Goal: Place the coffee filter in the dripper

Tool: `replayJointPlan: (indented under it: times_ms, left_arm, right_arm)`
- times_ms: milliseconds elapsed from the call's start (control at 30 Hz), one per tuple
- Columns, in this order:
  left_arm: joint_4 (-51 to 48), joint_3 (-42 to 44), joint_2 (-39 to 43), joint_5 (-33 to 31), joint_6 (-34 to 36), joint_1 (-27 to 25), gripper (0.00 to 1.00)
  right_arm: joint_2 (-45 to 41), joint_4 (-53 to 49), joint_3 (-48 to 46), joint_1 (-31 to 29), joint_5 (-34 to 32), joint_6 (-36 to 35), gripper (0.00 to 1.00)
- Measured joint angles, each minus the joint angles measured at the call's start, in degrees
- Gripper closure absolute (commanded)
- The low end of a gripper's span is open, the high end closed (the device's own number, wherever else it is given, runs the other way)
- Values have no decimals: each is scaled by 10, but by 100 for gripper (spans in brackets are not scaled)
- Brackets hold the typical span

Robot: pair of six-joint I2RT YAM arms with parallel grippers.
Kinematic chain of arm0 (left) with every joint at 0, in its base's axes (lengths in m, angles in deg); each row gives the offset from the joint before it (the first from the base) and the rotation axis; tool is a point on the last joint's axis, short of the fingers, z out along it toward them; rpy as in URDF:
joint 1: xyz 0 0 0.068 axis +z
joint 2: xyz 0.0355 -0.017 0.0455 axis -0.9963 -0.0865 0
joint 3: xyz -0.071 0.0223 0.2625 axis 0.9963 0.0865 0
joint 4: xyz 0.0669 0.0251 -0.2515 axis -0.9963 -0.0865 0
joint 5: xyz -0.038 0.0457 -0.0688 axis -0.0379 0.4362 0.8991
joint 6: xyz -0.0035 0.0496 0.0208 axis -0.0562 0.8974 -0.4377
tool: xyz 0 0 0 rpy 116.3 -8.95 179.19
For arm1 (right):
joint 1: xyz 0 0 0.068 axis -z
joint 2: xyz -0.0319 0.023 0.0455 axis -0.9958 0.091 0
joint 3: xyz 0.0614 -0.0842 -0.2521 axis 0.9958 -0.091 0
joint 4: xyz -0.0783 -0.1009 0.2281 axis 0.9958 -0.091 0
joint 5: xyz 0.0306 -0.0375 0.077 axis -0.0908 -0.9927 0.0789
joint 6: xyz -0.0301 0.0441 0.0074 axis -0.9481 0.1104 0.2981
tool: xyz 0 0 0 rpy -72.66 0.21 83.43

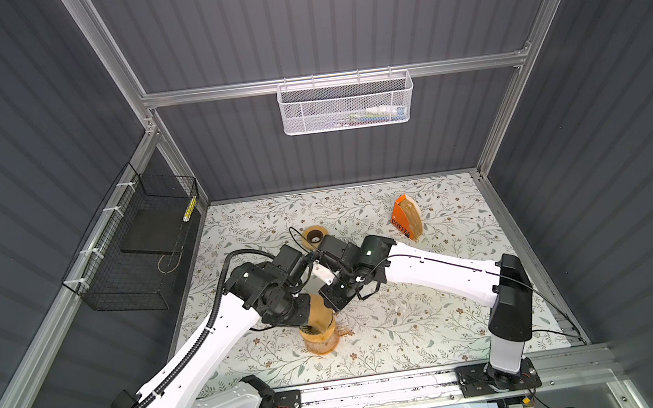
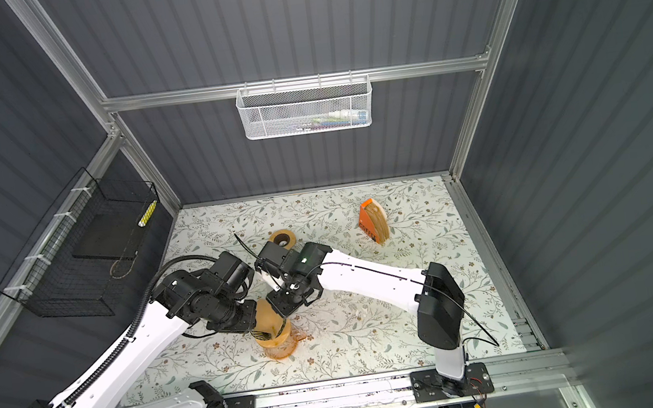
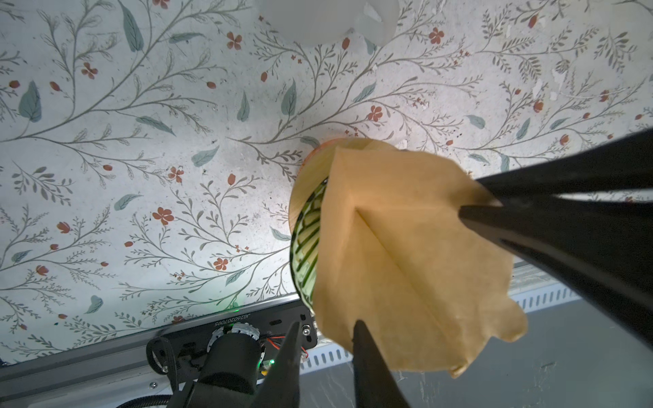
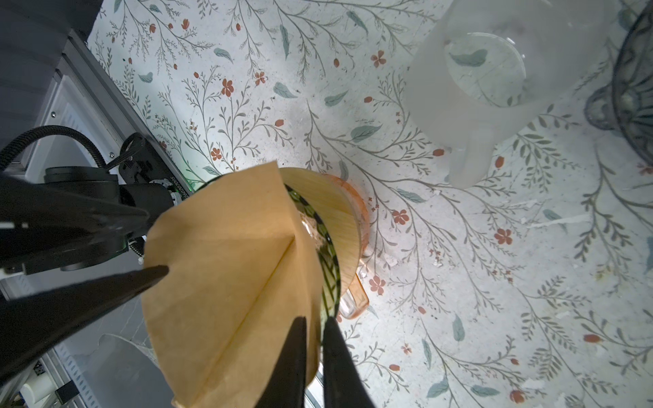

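Observation:
The coffee filter is a tan paper cone with a centre crease. It hangs tilted over the dripper, a green ribbed glass cone with a wooden collar on an orange glass server. The filter's lower end reaches into the dripper's mouth. My right gripper is shut on one edge of the filter. My left gripper is at the opposite edge of the filter, its jaws apart, one finger over the paper and one clear of it.
An orange holder of spare filters stands at the back right. A round wooden piece with a dark centre lies behind the arms. A frosted pitcher and a grey glass dripper stand close by. A black wire basket hangs on the left wall.

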Motion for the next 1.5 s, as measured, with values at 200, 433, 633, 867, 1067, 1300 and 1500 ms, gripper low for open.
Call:
replayJointPlan:
  times_ms: [200, 433, 633, 867, 1067, 1300, 1500]
  left_arm:
    - [-2, -12, 12, 0, -1, 0, 76]
    - [-1, -12, 14, 4, -5, 0, 84]
    - [5, -6, 14, 6, -5, 0, 86]
    - [10, 15, 14, 6, -5, 0, 86]
    - [10, 27, 14, 6, -5, 0, 86]
    - [13, 34, 15, 6, -5, 0, 86]
    - [16, 38, 16, 6, -5, 0, 86]
  right_arm:
    - [4, -3, 1, -1, -2, -1, 86]
    - [4, -3, 1, -2, -4, -1, 86]
    - [4, -3, 2, -3, -6, -2, 86]
    - [5, -3, 6, -3, -6, -2, 86]
    - [7, -3, 9, -3, -6, -2, 86]
    - [19, -3, 13, -5, -7, -3, 86]
    - [25, -9, 20, -9, -13, -6, 86]
